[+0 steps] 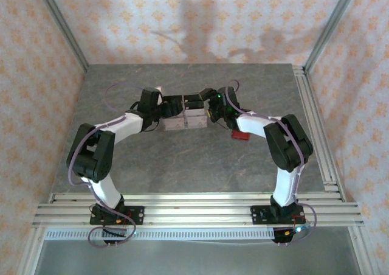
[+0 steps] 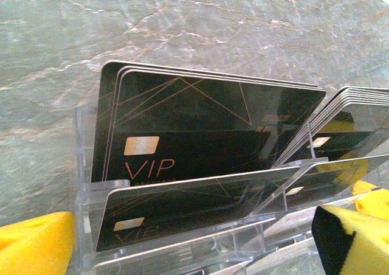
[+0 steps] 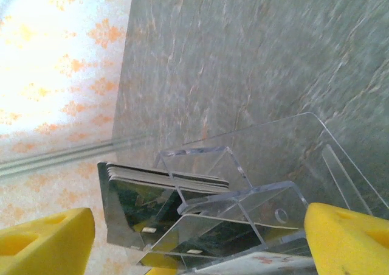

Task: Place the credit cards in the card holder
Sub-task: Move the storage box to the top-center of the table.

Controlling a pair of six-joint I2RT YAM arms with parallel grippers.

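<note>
The left claw (image 2: pixel 194 243) stands released, its yellow foam pads (image 2: pixel 33 244) spread wide on either side of a clear acrylic stand (image 2: pixel 85 193); whether the pads touch the plastic cannot be told. Straight ahead of it, black credit cards (image 2: pixel 206 126) lettered "VIP", each with a gold chip, stand in the stand's slots, with a second stack leaning off to the claw's right. The right claw (image 3: pixel 194 244), likewise released, faces the same stand from the opposite end. Its wrist camera catches the stacked card edges and the bare clear walls, where the left wrist camera reads the card faces. The overhead camera takes in a small red object, which lies on the grey marbled table (image 1: pixel 182 171) behind the right claw, beside that arm's forearm and apart from the stand. Beyond both claws, open tabletop runs to the patterned back wall (image 1: pixel 182 19). Aluminium rails (image 1: pixel 317 129) line the table's edge outboard of the right claw.
</note>
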